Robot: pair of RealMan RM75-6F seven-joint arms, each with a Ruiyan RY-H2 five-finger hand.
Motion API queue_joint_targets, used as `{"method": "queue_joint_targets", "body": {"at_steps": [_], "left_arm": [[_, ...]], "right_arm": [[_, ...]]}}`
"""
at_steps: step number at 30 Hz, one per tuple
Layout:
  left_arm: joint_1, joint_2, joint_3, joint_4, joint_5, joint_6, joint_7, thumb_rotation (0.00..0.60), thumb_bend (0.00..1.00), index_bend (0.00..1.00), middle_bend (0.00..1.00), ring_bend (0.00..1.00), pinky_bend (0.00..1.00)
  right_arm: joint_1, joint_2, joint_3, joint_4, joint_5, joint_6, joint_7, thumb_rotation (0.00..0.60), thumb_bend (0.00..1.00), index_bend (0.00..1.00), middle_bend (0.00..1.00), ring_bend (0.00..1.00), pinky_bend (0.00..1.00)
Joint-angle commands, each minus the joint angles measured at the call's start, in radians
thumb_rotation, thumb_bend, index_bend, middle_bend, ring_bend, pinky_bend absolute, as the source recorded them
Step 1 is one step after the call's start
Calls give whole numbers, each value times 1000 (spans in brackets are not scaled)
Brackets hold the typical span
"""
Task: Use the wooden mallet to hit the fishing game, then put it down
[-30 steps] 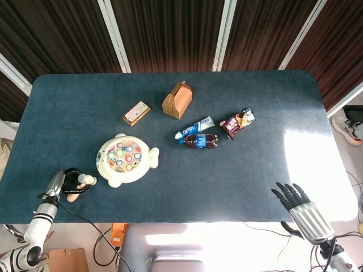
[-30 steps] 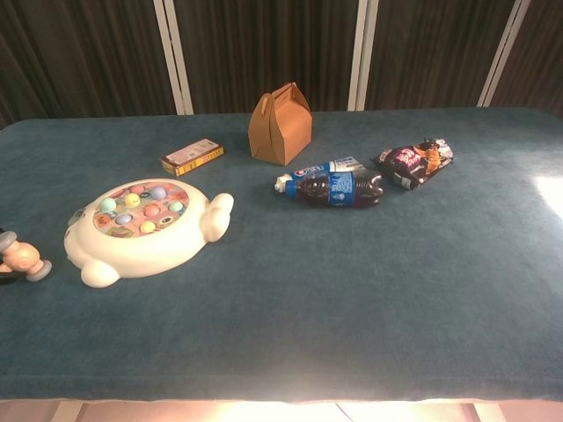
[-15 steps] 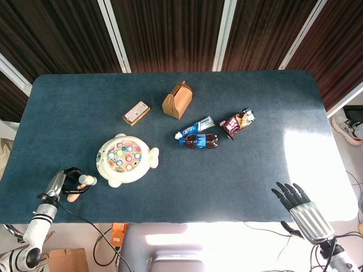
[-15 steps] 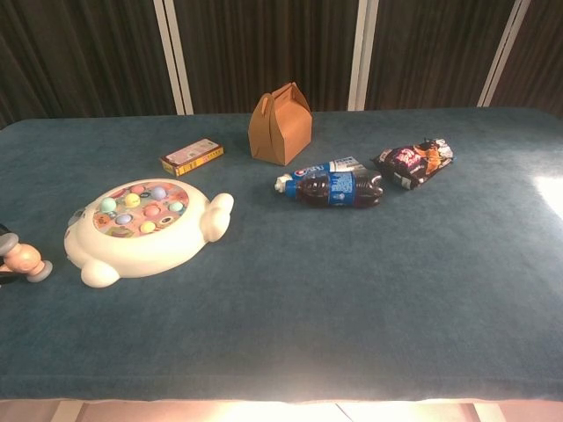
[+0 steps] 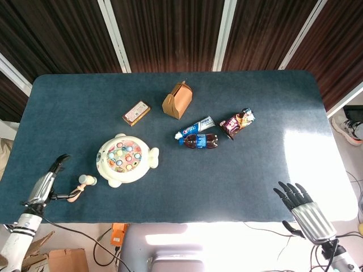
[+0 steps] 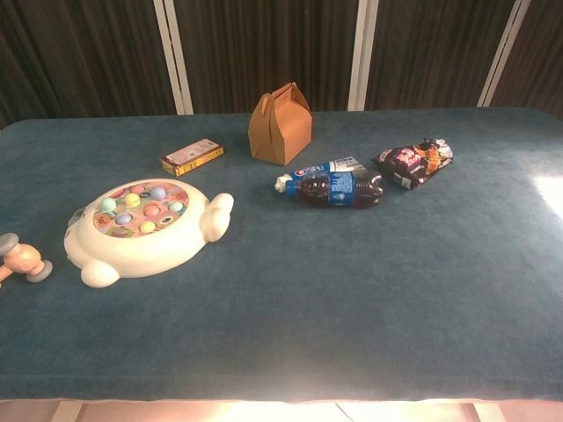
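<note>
1. Landmark: the round cream plastic fishing game (image 5: 123, 159) with coloured fish pegs on its face, sitting on the dark blue felt-covered table (image 5: 238, 175), left of centre. The chest view shows it too (image 6: 141, 230), flat on the cloth.
2. Small wooden mallet (image 5: 79, 186) with a pale handle and grey-capped head lies on the table just left of the fishing game, apart from it. Head end points toward the game. In the chest view only its head (image 6: 21, 258) shows, at the left frame edge.
3. Left hand (image 5: 45, 185) sits further left of the mallet, near the table's front-left edge. Fingers extended and spread, holding nothing. One dark fingertip reaches near the mallet handle; contact not resolvable.
4. Right hand (image 5: 303, 208) is well apart from the game, at the table's front-right edge. Fingers straight and fanned out, nothing in it.
5. Behind the game: a flat yellow-and-pink rectangular carton (image 5: 136, 113).
6. Behind and right of the game: a brown paper gable-top box (image 5: 177, 100), upright.
7. Right of the game: a dark cola bottle with blue label (image 5: 201, 140) on its side, a blue-and-white toothpaste tube (image 5: 195, 127) just behind it.
8. Further right: a dark purple snack packet (image 5: 237, 122), lying flat.
</note>
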Motion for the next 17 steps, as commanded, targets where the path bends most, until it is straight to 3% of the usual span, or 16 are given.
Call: {"method": "queue_joint_targets", "body": {"at_steps": [1, 4, 7, 10, 17], "left_arm": [[159, 157, 84, -46, 163, 304, 120, 600, 77, 53, 0, 0, 141], [256, 168, 120, -76, 150, 409, 276, 600, 89, 45, 0, 0, 121], [309, 121, 137, -45, 182, 508, 308, 600, 92, 44, 0, 0, 115], [323, 106, 155, -20, 230, 554, 363, 600, 98, 31, 0, 0, 111], [312, 99, 172, -20, 243, 522, 394, 600, 99, 27, 0, 0, 111]], "right_arm": [[-21, -3, 13, 0, 33, 25, -16, 600, 238, 0, 0, 0, 0], [-70, -35, 46, 26, 112, 85, -59, 600, 238, 0, 0, 0, 0], [-98, -61, 72, 47, 204, 94, -89, 600, 239, 0, 0, 0, 0], [-102, -66, 76, 44, 217, 91, -102, 600, 238, 0, 0, 0, 0], [-97, -55, 59, 38, 167, 87, -78, 600, 239, 0, 0, 0, 0]]}}
